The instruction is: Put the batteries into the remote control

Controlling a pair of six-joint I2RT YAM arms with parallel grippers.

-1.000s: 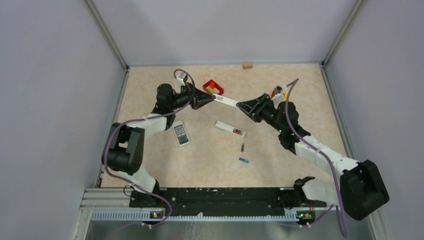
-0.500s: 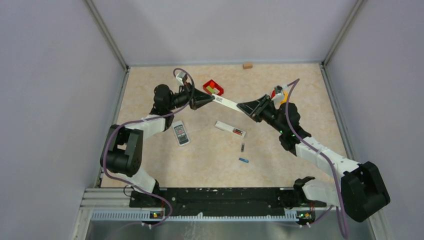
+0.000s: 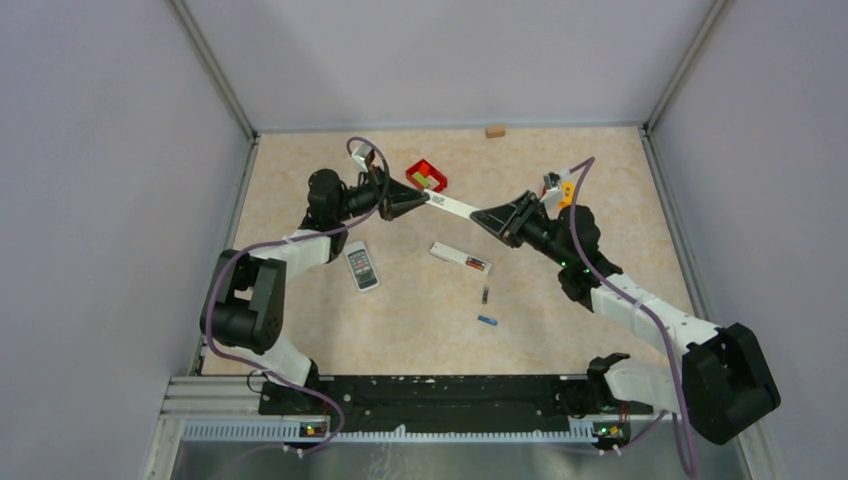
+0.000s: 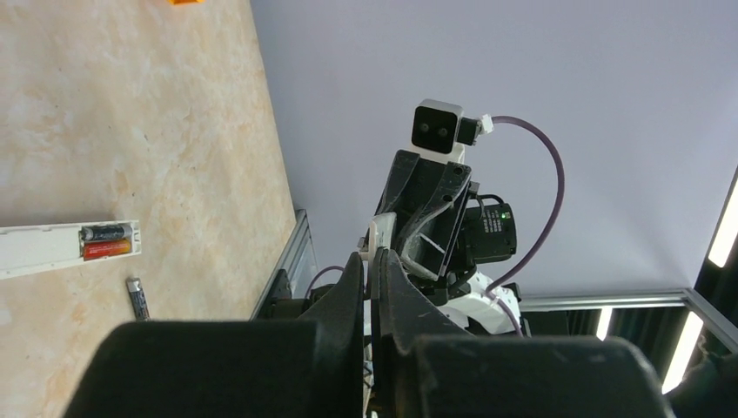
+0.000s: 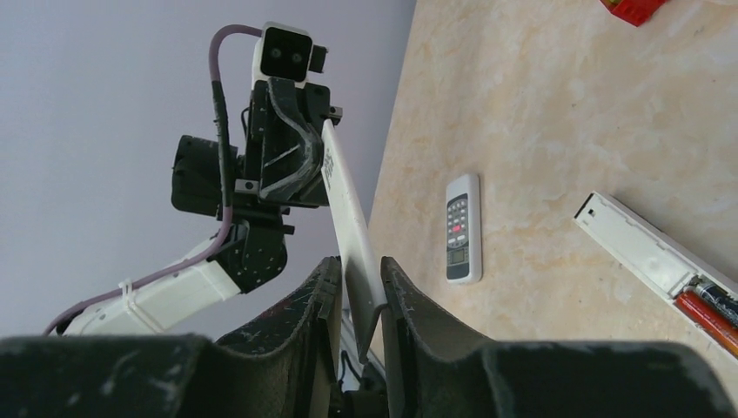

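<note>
You work on a beige bench (image 3: 420, 335) with faint marbled veining; the walls (image 3: 100, 200) are a plain pale lilac-grey. Your left hand (image 3: 424, 197) and right hand (image 3: 480, 212) are both black. The arms (image 3: 640, 305) mix white and black links, and the cables (image 3: 240, 262) are purple. The long strip (image 3: 455, 206) is white with a small black printed patch. The open remote (image 3: 450, 253) is white, showing a red cell (image 4: 106, 250) and a black-and-grey cell (image 4: 106, 232). The dark battery (image 3: 486, 295) has a grey end, and the blue battery (image 3: 487, 321) is bright blue. The small remote (image 3: 361, 267) is white with dark keys. The box (image 3: 426, 176) is red with yellow inside. The little block (image 3: 494, 131) is tan.
</note>
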